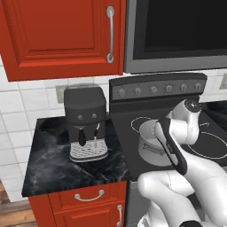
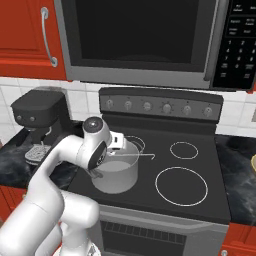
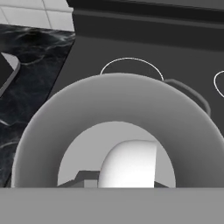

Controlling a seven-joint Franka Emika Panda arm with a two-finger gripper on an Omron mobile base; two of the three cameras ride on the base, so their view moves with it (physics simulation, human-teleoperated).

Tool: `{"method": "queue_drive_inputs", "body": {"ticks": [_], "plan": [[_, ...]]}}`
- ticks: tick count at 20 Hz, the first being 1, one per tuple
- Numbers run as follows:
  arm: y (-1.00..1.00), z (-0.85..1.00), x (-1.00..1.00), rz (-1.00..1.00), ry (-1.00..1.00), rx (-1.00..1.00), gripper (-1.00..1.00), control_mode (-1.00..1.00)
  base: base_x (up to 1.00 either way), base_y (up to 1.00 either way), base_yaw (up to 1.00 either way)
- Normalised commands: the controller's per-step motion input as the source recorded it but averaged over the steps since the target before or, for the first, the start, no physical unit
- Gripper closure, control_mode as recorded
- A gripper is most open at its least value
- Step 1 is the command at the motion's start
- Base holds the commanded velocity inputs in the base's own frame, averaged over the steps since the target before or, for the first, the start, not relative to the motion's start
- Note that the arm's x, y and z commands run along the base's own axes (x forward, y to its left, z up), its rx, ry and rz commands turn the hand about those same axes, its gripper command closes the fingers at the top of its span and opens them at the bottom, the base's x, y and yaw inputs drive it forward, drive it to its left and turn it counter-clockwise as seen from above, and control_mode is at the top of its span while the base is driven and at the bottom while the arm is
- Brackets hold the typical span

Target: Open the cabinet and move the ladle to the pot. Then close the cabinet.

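Note:
The silver-grey pot [image 1: 148,148] [image 2: 115,180] stands on the front left burner of the black stove. My gripper [image 2: 120,145] [image 3: 127,181] hangs just above the pot's mouth and points down into it. From the hand view, the pot's rim [image 3: 52,131] rings a pale rounded part of the ladle [image 3: 129,162], which the dark fingertips flank on both sides. A thin silver ladle handle [image 2: 142,155] sticks out to the right over the rim. The two-door cabinet is out of view.
A dark coffee machine [image 1: 85,122] [image 2: 37,112] stands on the black marble counter [image 1: 48,159] left of the stove. Overhead are a microwave [image 1: 177,31] and a shut single-door red wall cabinet [image 1: 57,35]. Red drawers [image 1: 88,197] lie below the counter.

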Motion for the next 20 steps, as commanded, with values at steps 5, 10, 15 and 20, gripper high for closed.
{"method": "queue_drive_inputs", "body": {"ticks": [5,10,15,20], "plan": [[0.0,-0.09,0.12,0.0,0.0,-0.01,1.0,-1.0,0.0,0.0,0.0],[0.0,-0.12,0.15,0.01,0.0,0.0,1.0,-1.0,0.0,0.0,0.0],[0.0,-0.15,0.16,0.02,0.01,0.0,1.0,-1.0,0.0,0.0,0.0],[0.0,-0.16,0.07,0.01,0.02,0.0,1.0,-1.0,0.0,0.0,0.0]]}}
